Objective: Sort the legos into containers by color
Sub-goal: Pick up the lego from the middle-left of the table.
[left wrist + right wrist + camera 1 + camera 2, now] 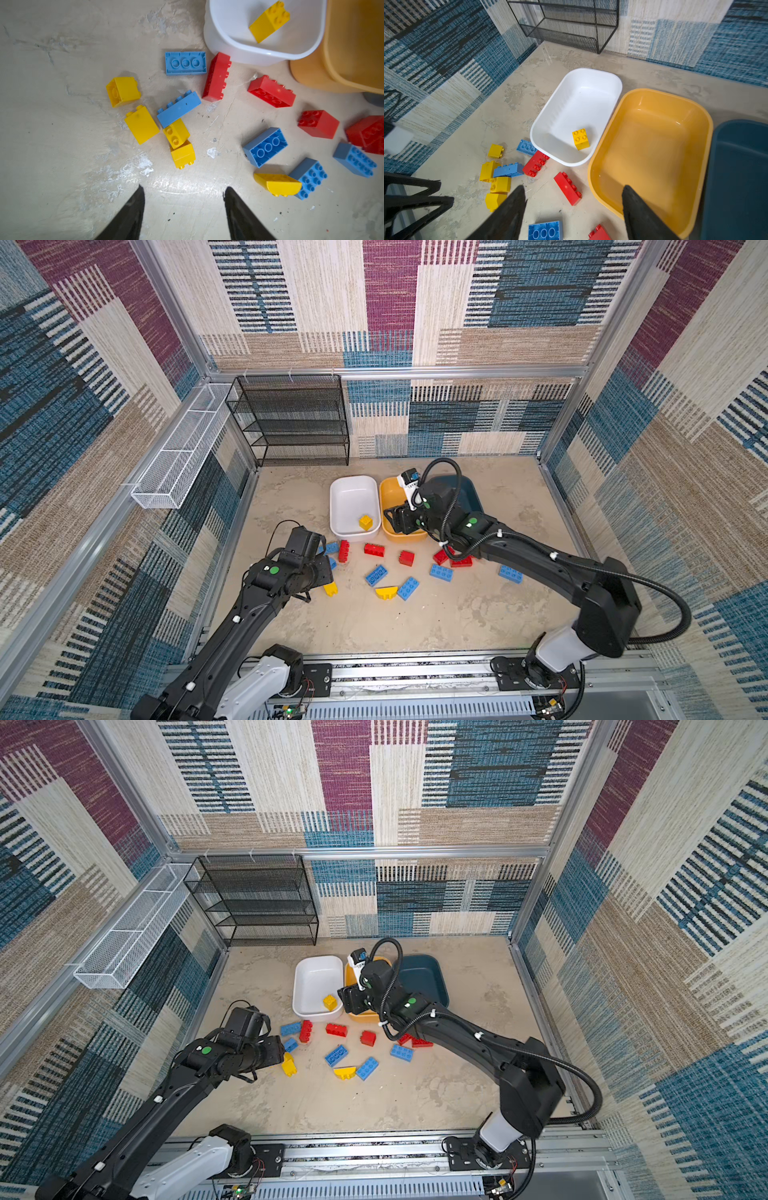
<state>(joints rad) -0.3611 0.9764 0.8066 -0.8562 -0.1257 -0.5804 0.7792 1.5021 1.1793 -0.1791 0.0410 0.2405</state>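
Red, blue and yellow legos lie loose on the beige floor in front of three tubs. One yellow brick (365, 522) (580, 138) sits in the white tub (351, 497). The yellow-orange tub (654, 145) holds nothing, and the dark teal tub (424, 977) stands to its right. My left gripper (184, 188) is open and empty, a little short of a cluster of yellow bricks (141, 124) and a blue one (178, 109). My right gripper (573, 187) hangs open and empty over the near rim of the yellow-orange tub, above a red brick (568, 188).
A black mesh rack (291, 418) stands against the back wall. A white wire basket (178, 456) hangs on the left wall. More red bricks (453, 558) lie under the right arm, and a blue brick (510, 574) lies to its right. Patterned walls close in the floor.
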